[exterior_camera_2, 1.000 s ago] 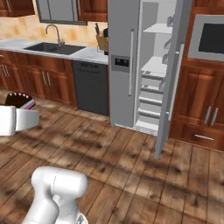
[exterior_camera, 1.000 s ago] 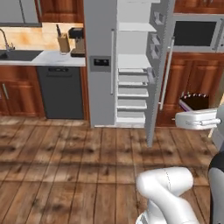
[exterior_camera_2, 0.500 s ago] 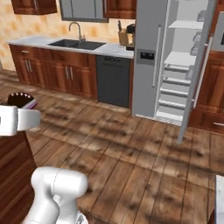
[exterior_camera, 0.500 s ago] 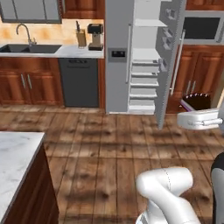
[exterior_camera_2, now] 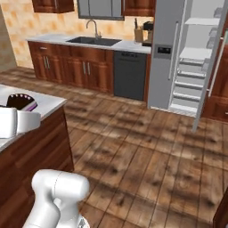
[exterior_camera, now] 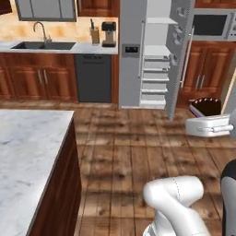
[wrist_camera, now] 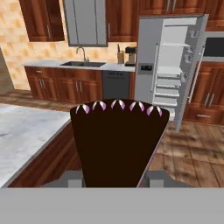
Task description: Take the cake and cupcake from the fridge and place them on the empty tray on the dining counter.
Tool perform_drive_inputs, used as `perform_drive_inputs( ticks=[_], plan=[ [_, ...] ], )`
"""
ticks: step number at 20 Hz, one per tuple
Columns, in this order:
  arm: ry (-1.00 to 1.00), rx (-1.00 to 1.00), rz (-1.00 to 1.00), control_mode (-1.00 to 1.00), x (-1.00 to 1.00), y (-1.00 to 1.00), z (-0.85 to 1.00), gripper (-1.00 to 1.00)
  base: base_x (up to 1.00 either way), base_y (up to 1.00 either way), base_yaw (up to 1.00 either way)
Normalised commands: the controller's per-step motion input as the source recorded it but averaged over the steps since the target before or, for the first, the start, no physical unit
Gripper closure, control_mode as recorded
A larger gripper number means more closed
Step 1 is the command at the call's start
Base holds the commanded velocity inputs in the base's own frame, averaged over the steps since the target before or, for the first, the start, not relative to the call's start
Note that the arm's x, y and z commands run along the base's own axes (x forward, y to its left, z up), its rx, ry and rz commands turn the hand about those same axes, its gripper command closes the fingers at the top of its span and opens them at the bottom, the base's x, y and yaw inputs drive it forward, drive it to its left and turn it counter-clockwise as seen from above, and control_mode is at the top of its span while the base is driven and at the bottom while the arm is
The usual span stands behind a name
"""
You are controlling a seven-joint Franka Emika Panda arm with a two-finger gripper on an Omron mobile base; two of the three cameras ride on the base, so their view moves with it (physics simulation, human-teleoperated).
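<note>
step: carry leg, fridge to island. The dark-brown cake slice with a pink layer and pink-white dots along its top edge is in the pincer, off the shelves and in the air.
pincer: clenched on the cake slice. In the hand view the slice rises between the two fingertips, which show on either side of it; in the left base view the dark slice sits at the end of the white hand.
fridge: tall grey two-door fridge, right door swung open, white shelves bare as far as I can see. Well behind the hand now.
cupcake: can't make it out on the shelves at this range, so my guess is it's yet to be fetched or too small to see.
desk: white-grey marble island top on a reddish wood base, near, at the left of the left base view. The bit of top that shows carries no tray.
tray: not located yet.
next move: bring the rimmed dark reddish-brown tray into view, get the slice over it, lower until it rests on the tray floor, then release.
risk: slice is small, grip likely marginal; keep the carry smooth.
</note>
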Motion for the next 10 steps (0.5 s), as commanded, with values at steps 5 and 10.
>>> perform_drive_inputs(
  ticks=[5,10],
  plan=[
    [0.0,0.0,0.0,1.0,0.0,0.0,0.0,1.0,-1.0,0.83,0.0],
    [0.0,0.0,0.0,1.0,0.0,0.0,0.0,1.0,-1.0,0.5,0.0]
  ],
)
